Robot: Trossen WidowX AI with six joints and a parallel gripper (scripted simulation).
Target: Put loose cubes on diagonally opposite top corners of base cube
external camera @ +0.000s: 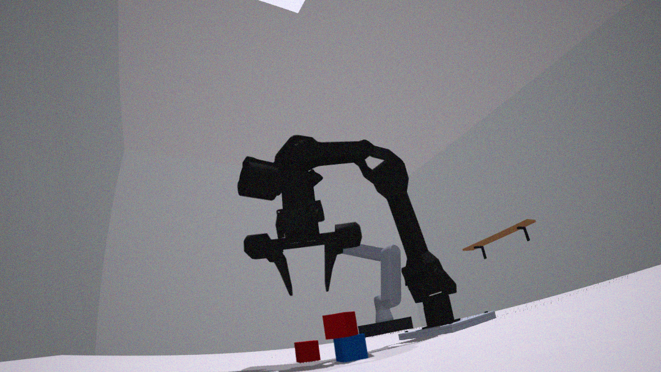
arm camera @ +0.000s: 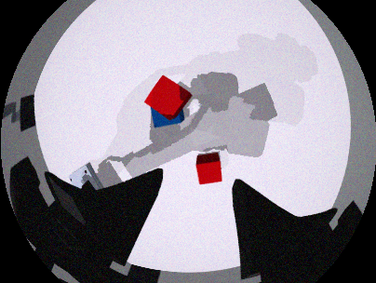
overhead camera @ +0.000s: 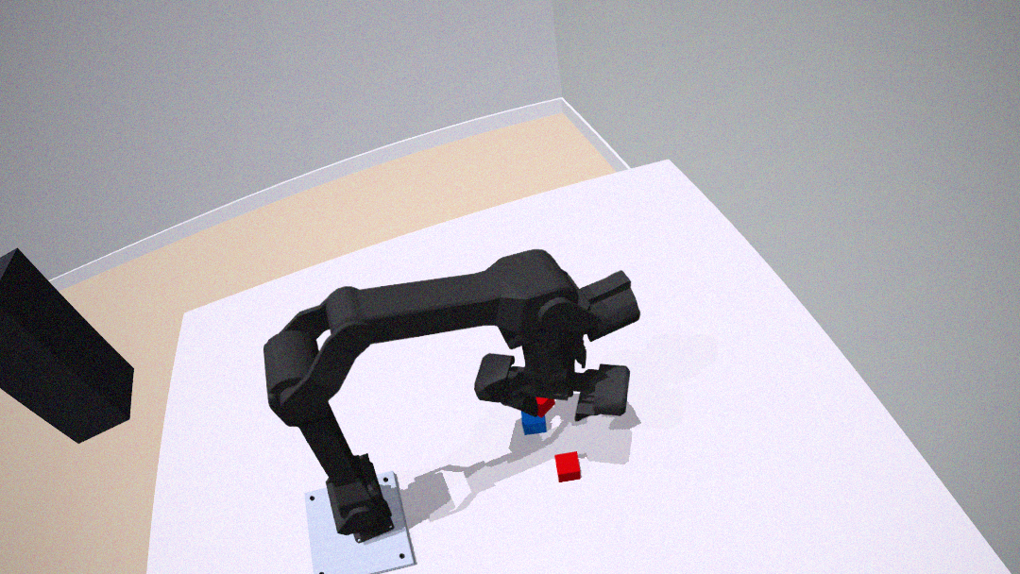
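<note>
Gripper [external camera: 307, 290] hangs open and empty above the stack, fingers [external camera: 283, 272] well apart. One red cube [external camera: 339, 324] sits offset on the blue base [external camera: 350, 347]; the second cube [external camera: 306, 351] lies on the table [overhead camera: 713, 356] just beside. Next, judged: straddle it squarely, grip centred, lift level, leaving the base undisturbed

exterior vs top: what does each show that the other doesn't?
Exterior only: clear air between the open gripper and the red cube stacked on the blue cube, which it overhangs to the left; also a wooden shelf and a pale second arm.

Top only: the tan floor, a black box, and the arm's whole base plate; the gripper hides most of the stacked cube.

Both: the open, empty gripper, the blue cube, and the second red cube on the table.
</note>
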